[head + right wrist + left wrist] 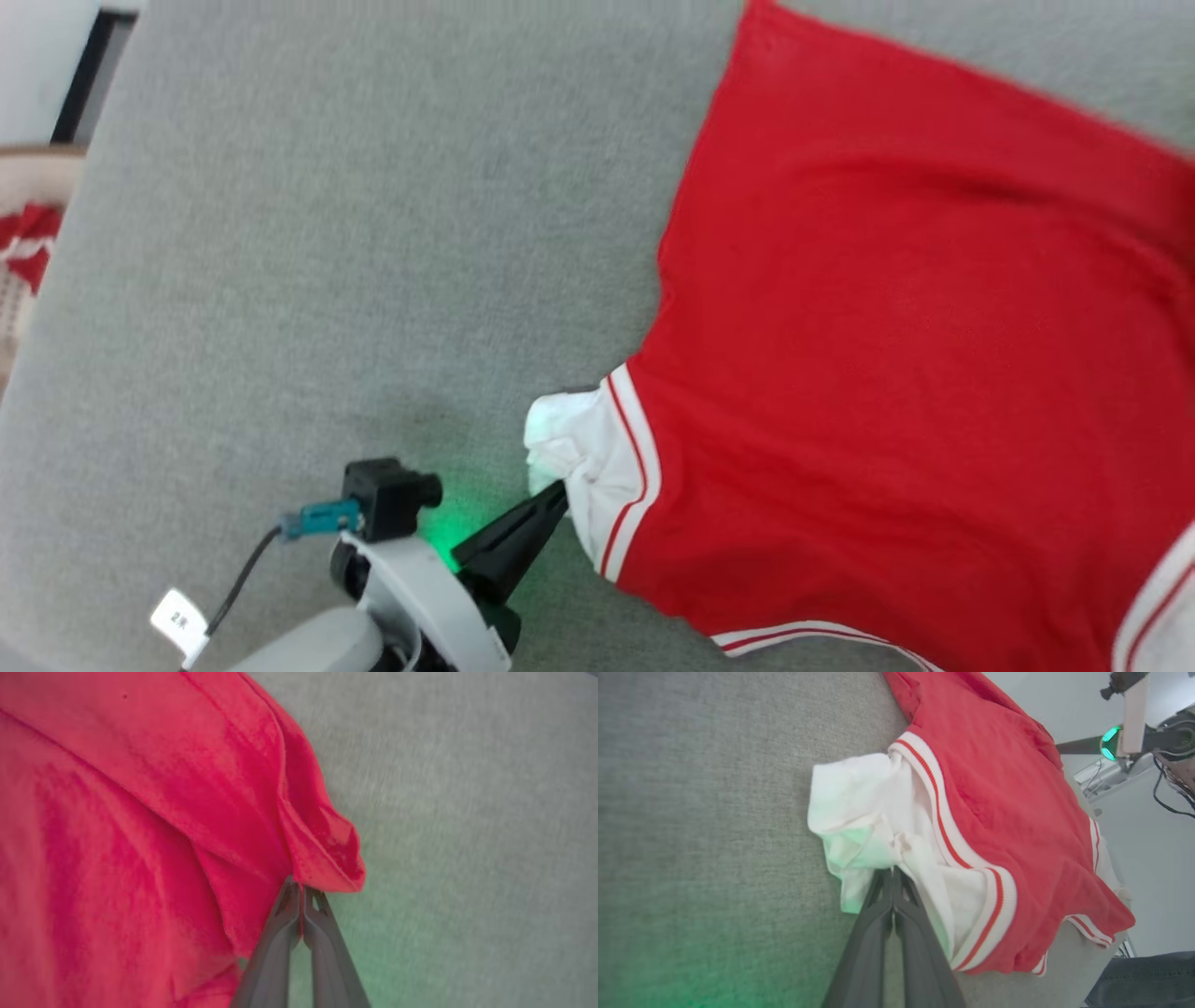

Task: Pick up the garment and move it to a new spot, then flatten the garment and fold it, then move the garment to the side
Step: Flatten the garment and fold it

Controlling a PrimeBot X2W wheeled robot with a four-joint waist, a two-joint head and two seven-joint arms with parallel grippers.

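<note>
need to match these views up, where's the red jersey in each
head view: garment across the right half, white sleeve at lower centre
left wrist view: garment from top centre to lower right, sleeve at the left gripper
right wrist view: garment over the left half, red corner at the right gripper
shared landmark: grey cloth surface beneath it

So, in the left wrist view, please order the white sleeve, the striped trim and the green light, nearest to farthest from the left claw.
1. White sleeve: pinched at the tips of the left claw.
2. Striped trim: just right of the sleeve.
3. Green light: far upper right.
</note>
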